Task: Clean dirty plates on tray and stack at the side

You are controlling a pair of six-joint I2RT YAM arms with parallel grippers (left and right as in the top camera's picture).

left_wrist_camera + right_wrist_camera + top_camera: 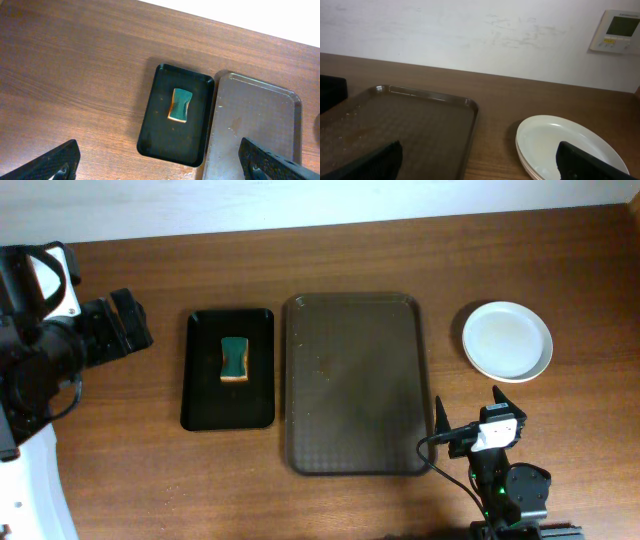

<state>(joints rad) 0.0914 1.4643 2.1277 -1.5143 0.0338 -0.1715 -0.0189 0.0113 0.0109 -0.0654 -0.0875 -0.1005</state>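
Observation:
The white plates (507, 340) sit stacked on the table to the right of the large dark brown tray (353, 385); the stack also shows in the right wrist view (560, 145). The tray holds no plate, only a few small specks. My right gripper (470, 412) is open and empty near the tray's front right corner, its fingers spread in the right wrist view (485, 162). My left gripper (125, 322) is open and empty at the far left; its fingers frame the left wrist view (160, 162).
A smaller black tray (228, 368) left of the brown tray holds a green and yellow sponge (234, 358), also seen in the left wrist view (180, 104). A wall runs along the table's far edge.

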